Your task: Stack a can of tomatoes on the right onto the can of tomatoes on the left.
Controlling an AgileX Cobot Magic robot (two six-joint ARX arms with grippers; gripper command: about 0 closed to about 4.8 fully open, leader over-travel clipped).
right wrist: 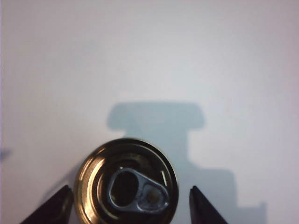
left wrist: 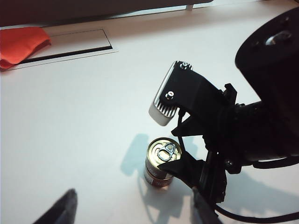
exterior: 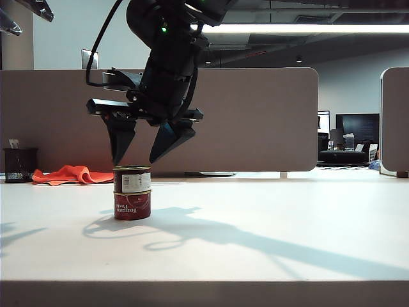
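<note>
Cans [exterior: 132,192] stacked; right gripper [exterior: 142,160] released, spread just above top can; left gripper [left wrist: 58,212] spread, aside.

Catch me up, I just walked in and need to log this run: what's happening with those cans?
The top can already sits on the bottom can, making a neat stack on the white table. The right gripper hangs just above the stack, jaws open and clear of the top can on both sides, so it is holding nothing. The left gripper is off to the side, open and empty. An orange cloth lies behind the stack.
</note>
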